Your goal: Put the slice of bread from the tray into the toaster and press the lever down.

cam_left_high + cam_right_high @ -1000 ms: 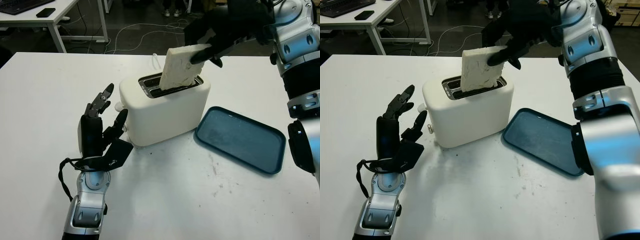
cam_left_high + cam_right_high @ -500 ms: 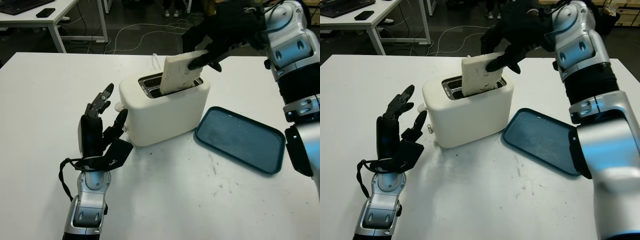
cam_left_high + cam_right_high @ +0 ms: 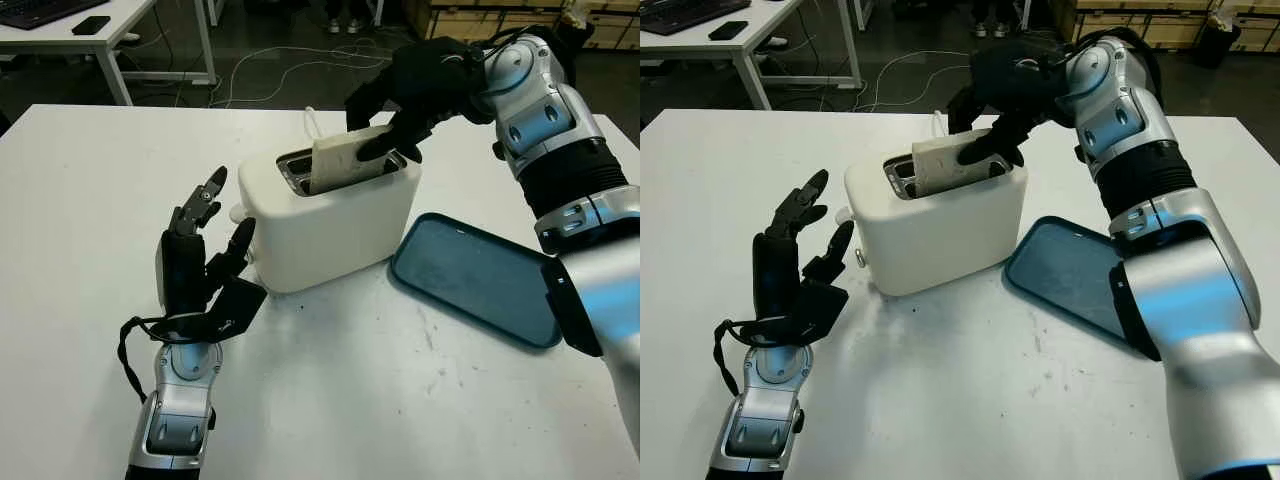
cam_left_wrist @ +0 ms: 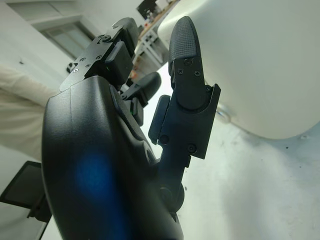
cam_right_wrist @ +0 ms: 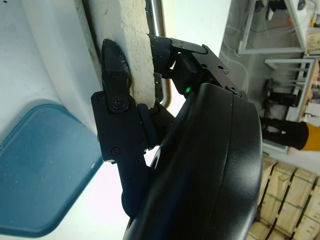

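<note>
The slice of bread is standing partly sunk in the slot of the white toaster, just above the middle of the frame, its upper part sticking out and tipping a little toward the left. The right robot hand is reaching in from the upper right and pinching the slice at its right-hand top corner, fingers closed on both faces, as the right wrist view is showing up close. The slice's long edge is running along the slot, so what is left looks like a straight drop downward from that hand.

The left robot hand is hovering open at the lower left of the frame, just beside the toaster's left end, where a small white knob is showing; it is judged the nearer hand for pressing the lever. The blue tray is lying on the white bench to the toaster's right.
</note>
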You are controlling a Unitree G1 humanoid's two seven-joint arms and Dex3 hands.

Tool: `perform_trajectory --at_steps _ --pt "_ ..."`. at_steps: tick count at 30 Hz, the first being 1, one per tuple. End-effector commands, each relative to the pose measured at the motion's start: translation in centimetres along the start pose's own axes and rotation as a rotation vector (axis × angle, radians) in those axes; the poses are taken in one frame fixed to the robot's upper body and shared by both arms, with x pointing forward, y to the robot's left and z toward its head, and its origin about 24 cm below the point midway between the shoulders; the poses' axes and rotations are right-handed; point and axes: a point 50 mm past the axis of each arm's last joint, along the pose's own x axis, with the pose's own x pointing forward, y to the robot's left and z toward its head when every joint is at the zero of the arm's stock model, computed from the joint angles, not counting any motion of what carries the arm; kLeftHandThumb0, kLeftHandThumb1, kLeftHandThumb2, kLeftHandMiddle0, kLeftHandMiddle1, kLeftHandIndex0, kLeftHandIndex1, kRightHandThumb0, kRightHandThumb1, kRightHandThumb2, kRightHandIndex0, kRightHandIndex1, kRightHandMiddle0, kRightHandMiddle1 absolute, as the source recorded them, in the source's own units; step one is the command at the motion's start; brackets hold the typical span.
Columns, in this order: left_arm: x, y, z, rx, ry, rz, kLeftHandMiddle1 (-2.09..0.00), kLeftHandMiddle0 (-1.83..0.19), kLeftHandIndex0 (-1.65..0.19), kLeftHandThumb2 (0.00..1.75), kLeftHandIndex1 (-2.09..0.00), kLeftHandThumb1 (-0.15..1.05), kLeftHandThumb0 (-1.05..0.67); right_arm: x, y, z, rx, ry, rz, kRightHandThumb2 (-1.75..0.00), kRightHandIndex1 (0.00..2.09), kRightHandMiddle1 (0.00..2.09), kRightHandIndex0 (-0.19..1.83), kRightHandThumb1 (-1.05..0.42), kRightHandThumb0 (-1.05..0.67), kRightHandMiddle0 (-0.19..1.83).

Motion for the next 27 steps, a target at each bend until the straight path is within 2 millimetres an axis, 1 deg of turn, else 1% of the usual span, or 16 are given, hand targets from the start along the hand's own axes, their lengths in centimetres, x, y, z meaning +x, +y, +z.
perform_trajectory --at_steps 1,3,4,6,7,8,9,10,11,13,15,17,23,27 --pt "0.0 0.1 0.1 0.0 -0.009 0.011 -0.98 -0.17 -0.49 0.44 -0.02 0.92 -0.55 0.2 0.3 0.0 -0.046 0.0 0.011 -0.32 1.75 1.75 1.06 -0.92 -0.47 0.86" --pt "0.0 0.1 0.1 -0.004 -0.006 0.012 -0.98 -0.18 -0.5 0.43 -0.02 0.92 -0.55 0.1 0.4 0.2 -0.103 -0.009 -0.002 -0.29 1.75 1.75 1.02 -0.92 -0.51 0.78" --pt "-0.1 0.1 0.1 -0.003 -0.007 0.011 -0.98 -0.18 -0.5 0.43 -0.02 0.92 -0.54 -0.1 0.4 0.3 -0.14 -0.015 -0.005 -0.23 1.71 1.47 0.85 -0.92 -0.57 0.71" --pt "-0.1 0.1 0.1 -0.007 -0.006 0.01 -0.97 -0.18 -0.5 0.43 -0.02 0.92 -0.54 -0.4 0.3 0.5 -0.196 -0.018 -0.008 -0.17 1.62 1.1 0.68 -0.92 -0.63 0.71" --pt "-0.1 0.1 0.1 -0.007 -0.005 0.01 -0.97 -0.18 -0.49 0.43 -0.02 0.92 -0.54 -0.6 0.3 0.6 -0.231 -0.023 -0.013 -0.15 1.53 0.88 0.58 -0.92 -0.66 0.71" --pt "-0.1 0.1 0.1 -0.008 -0.003 0.01 -0.97 -0.18 -0.49 0.43 -0.02 0.92 -0.54 -0.8 0.3 0.7 -0.259 -0.03 -0.018 -0.12 1.24 0.55 0.5 -0.92 -0.68 0.73" --pt "-0.1 0.1 0.1 -0.009 -0.002 0.011 -0.97 -0.18 -0.49 0.43 -0.02 0.92 -0.55 -0.9 0.3 0.8 -0.285 -0.037 -0.021 -0.1 1.01 0.35 0.45 -0.92 -0.68 0.74" --pt "-0.1 0.1 0.1 -0.009 -0.002 0.012 -0.97 -0.18 -0.5 0.43 -0.02 0.92 -0.55 -1.1 0.3 0.9 -0.311 -0.045 -0.029 -0.08 0.8 0.18 0.38 -0.92 -0.67 0.71" --pt "-0.1 0.1 0.1 -0.008 -0.002 0.014 -0.97 -0.18 -0.5 0.43 -0.02 0.92 -0.55 -1.2 0.2 0.9 -0.327 -0.051 -0.037 -0.07 0.72 0.11 0.32 -0.92 -0.67 0.69" --pt "-0.1 0.0 0.1 -0.003 -0.003 0.015 -0.97 -0.19 -0.5 0.43 -0.02 0.92 -0.56 -1.3 0.3 0.9 -0.364 -0.063 -0.061 -0.05 0.65 0.04 0.24 -0.91 -0.66 0.65" --pt "-0.1 0.1 0.1 0.004 -0.007 0.015 -0.96 -0.19 -0.5 0.43 -0.02 0.92 -0.55 -1.4 0.3 0.8 -0.399 -0.077 -0.081 -0.01 0.75 0.01 0.15 -0.9 -0.66 0.61" --pt "-0.1 0.1 0.1 0.005 -0.009 0.014 -0.96 -0.2 -0.51 0.44 -0.03 0.92 -0.54 -1.5 0.3 0.8 -0.407 -0.087 -0.089 0.0 0.77 0.0 0.09 -0.88 -0.66 0.57" --pt "-0.1 0.1 0.1 0.0 0.0 0.008 -0.96 -0.2 -0.51 0.43 -0.02 0.92 -0.55 -1.8 0.2 0.8 -0.421 -0.103 -0.121 0.0 0.79 0.0 0.02 -0.84 -0.63 0.51" --pt "-0.1 0.1 0.1 -0.002 0.001 0.01 -0.95 -0.2 -0.51 0.43 -0.02 0.92 -0.55 -2.2 0.1 0.7 -0.467 -0.113 -0.177 0.0 0.77 0.01 0.04 -0.84 -0.61 0.53"
